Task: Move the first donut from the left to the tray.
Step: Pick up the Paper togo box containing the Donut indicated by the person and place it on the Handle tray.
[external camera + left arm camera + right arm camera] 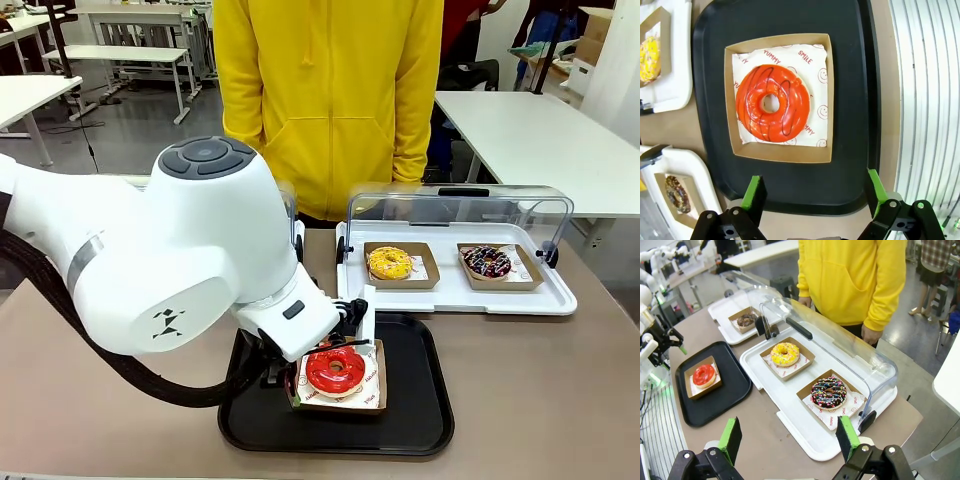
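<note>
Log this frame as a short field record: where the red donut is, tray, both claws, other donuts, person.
target: red-iced ring donut in brown cardboard holder, on tray
tray: flat black plastic tray, on the table
left claw: open, above tray's edge, clear of the donut
right claw: open, holding nothing
others: yellow-iced donut, chocolate sprinkled donut on white tray, clear lid raised
person: yellow hoodie, far side

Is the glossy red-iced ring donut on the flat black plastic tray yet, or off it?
On it. The red-iced donut sits flat in its cardboard holder, surrounded by black tray.
</note>
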Available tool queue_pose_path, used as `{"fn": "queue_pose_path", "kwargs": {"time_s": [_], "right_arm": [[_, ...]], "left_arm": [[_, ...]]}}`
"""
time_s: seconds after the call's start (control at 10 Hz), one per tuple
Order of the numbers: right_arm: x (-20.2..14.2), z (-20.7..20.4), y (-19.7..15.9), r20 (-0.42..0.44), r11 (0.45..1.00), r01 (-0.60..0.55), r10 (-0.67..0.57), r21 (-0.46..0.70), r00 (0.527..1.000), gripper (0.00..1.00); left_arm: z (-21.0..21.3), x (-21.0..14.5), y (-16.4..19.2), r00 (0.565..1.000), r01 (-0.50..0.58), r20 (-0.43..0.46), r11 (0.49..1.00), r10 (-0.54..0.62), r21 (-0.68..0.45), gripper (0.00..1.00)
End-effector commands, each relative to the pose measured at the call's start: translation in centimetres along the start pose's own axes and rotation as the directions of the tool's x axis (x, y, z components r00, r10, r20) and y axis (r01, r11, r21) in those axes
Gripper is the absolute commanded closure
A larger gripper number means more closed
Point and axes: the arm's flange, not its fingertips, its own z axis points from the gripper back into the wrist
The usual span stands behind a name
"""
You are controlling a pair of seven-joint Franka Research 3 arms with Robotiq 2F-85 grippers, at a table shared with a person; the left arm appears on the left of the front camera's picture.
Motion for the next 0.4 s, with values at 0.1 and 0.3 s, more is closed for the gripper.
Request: {"fn": "queue_pose_path", "kwargs": {"time_s": [0.1, 0.3], "right_arm": [[0.13, -0.14, -0.15, 0.03, 1.0, -0.026, 0.026, 0.001, 0.999, 0.0], [0.13, -0.14, -0.15, 0.03, 1.0, -0.026, 0.026, 0.001, 0.999, 0.0]], "left_arm": [[-0.11, 0.17, -0.07, 1.0, -0.008, 0.005, 1.0, 0.007, 0.014, 0.0], [-0.11, 0.17, -0.07, 1.0, -0.008, 0.005, 1.0, 0.007, 0.014, 0.0]]}}
